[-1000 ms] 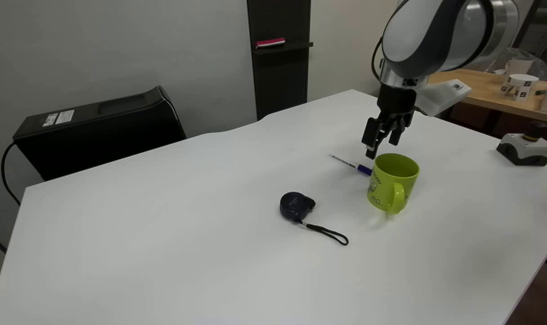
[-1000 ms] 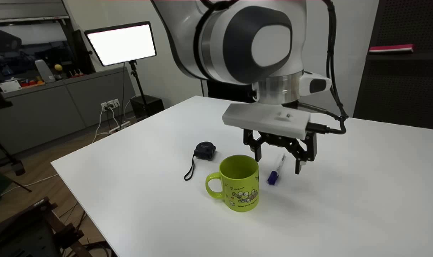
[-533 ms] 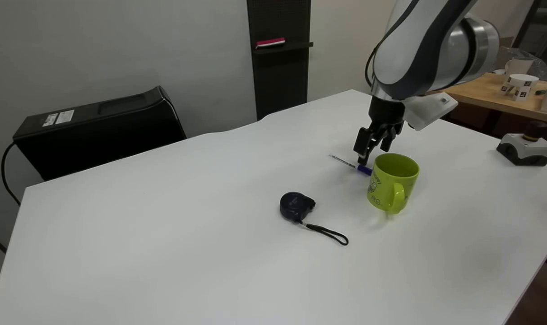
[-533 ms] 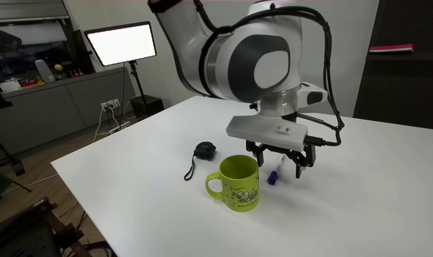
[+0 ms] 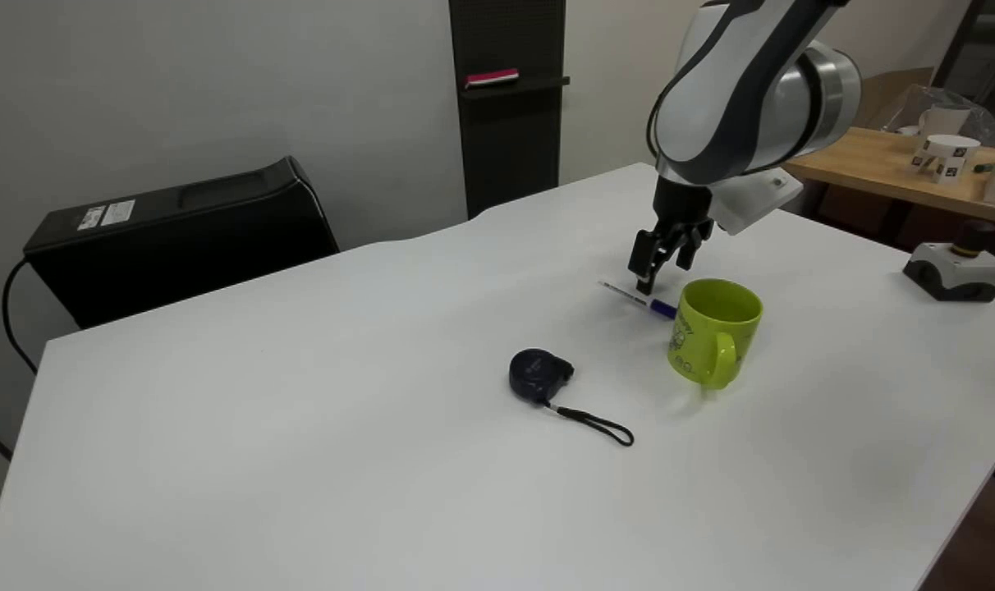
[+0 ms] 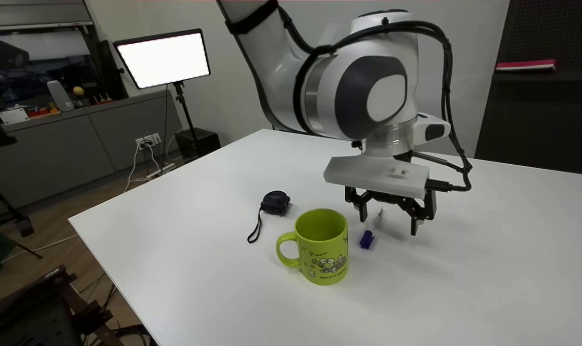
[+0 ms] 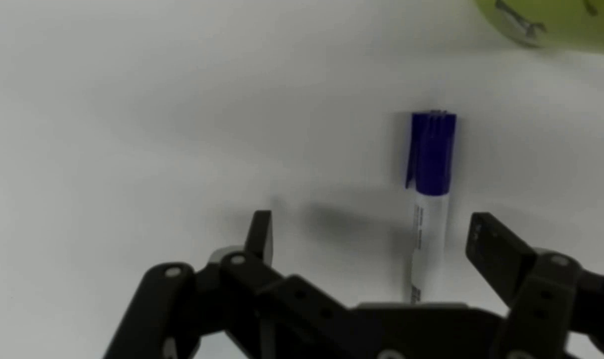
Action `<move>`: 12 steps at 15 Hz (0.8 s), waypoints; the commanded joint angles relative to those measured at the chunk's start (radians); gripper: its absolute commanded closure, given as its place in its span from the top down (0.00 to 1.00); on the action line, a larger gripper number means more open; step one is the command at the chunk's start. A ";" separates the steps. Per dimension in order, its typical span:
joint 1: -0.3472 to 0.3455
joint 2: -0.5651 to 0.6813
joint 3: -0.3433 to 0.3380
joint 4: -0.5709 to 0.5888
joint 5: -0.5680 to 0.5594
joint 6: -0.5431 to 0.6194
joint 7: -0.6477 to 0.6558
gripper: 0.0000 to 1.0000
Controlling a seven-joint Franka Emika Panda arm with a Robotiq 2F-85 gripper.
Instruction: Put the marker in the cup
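The marker lies flat on the white table in both exterior views (image 5: 663, 309) (image 6: 367, 239), blue cap toward the cup. The lime-green cup stands upright in both exterior views (image 5: 703, 349) (image 6: 322, 252), its handle facing away from the marker. In the wrist view only a corner of the cup (image 7: 571, 25) shows at top right. My gripper (image 5: 664, 276) (image 6: 388, 225) is open and empty, pointing down above the marker. In the wrist view the marker (image 7: 431, 199) lies between the open fingers (image 7: 372, 224), nearer the right one; its white end is hidden behind the gripper.
A dark tape measure (image 5: 538, 375) (image 6: 275, 203) with a black cord loop lies on the table beyond the cup. A grey-and-black switch box (image 5: 957, 271) stands at the table's edge. A black box-shaped object (image 5: 185, 238) stands behind the table.
My gripper has come down toward the table and shifted away from the cup, along the marker toward its white end. It stays open. The marker, cup and tape measure have not moved.
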 commanded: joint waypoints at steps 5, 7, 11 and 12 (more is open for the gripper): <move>0.041 0.113 -0.018 0.188 -0.040 -0.113 0.088 1.00; 0.050 0.133 -0.018 0.215 -0.042 -0.130 0.098 1.00; 0.071 0.166 -0.031 0.256 -0.049 -0.145 0.120 0.68; 0.076 0.169 -0.035 0.262 -0.051 -0.148 0.126 0.60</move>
